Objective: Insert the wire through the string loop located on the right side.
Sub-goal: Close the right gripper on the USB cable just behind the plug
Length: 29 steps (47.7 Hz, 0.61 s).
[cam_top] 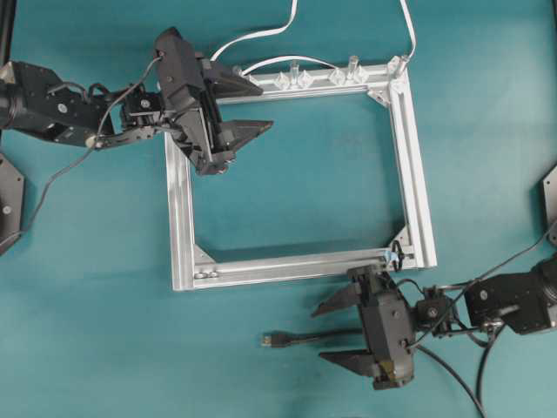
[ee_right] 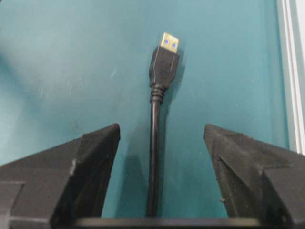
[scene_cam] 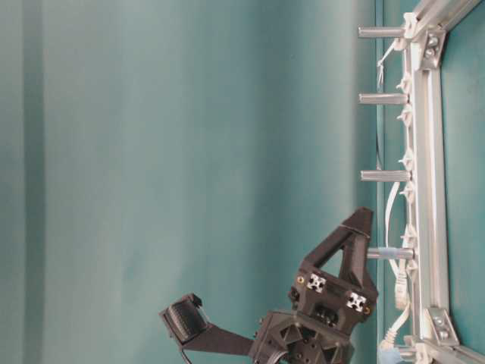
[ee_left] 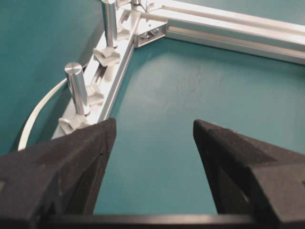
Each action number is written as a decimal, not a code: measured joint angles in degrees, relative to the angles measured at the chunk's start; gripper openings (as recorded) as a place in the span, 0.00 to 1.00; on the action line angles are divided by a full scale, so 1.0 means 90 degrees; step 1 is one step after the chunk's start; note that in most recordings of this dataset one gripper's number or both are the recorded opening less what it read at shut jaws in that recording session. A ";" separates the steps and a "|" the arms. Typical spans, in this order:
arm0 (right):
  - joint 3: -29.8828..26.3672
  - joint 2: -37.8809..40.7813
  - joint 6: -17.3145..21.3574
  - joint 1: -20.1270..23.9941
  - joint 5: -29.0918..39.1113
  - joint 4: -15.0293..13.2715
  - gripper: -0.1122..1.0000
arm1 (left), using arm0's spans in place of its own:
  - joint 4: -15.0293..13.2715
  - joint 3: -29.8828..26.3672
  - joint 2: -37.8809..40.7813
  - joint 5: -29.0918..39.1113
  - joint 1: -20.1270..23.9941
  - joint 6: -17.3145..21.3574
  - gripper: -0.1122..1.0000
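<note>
The wire (cam_top: 300,338) lies on the teal table in front of the frame, its black plug (cam_top: 271,340) pointing left. My right gripper (cam_top: 318,333) is open and straddles the wire just behind the plug. The right wrist view shows the wire (ee_right: 153,157) running between the spread fingers, touching neither, with the gold-tipped plug (ee_right: 164,62) ahead of the gripper (ee_right: 162,128). The string loop (cam_top: 393,257) hangs at the frame's near right corner, beside a small blue mark. My left gripper (cam_top: 265,107) is open and empty over the frame's far left corner, and its wrist view shows the frame's posts and clips beside the gripper (ee_left: 154,125), with bare table between the fingers.
The square aluminium frame (cam_top: 418,174) lies flat in the middle of the table. Clear clips with metal posts (cam_top: 296,77) line its far bar, also seen as posts (ee_left: 77,88). A white flat cable (cam_top: 261,35) runs along and behind that bar.
</note>
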 measured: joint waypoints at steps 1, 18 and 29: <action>0.0000 0.0010 0.0000 -0.0010 0.0000 0.0000 0.82 | 0.0000 0.0000 0.0010 0.0010 0.0000 0.0000 0.76; -0.0049 0.0186 0.0010 0.0000 0.0010 0.0000 0.82 | 0.0000 0.0000 0.0010 0.0117 0.0000 0.0000 0.76; -0.0049 0.0195 0.0000 0.0000 0.0088 0.0000 0.71 | 0.0000 0.0000 0.0000 0.0107 0.0000 0.0000 0.76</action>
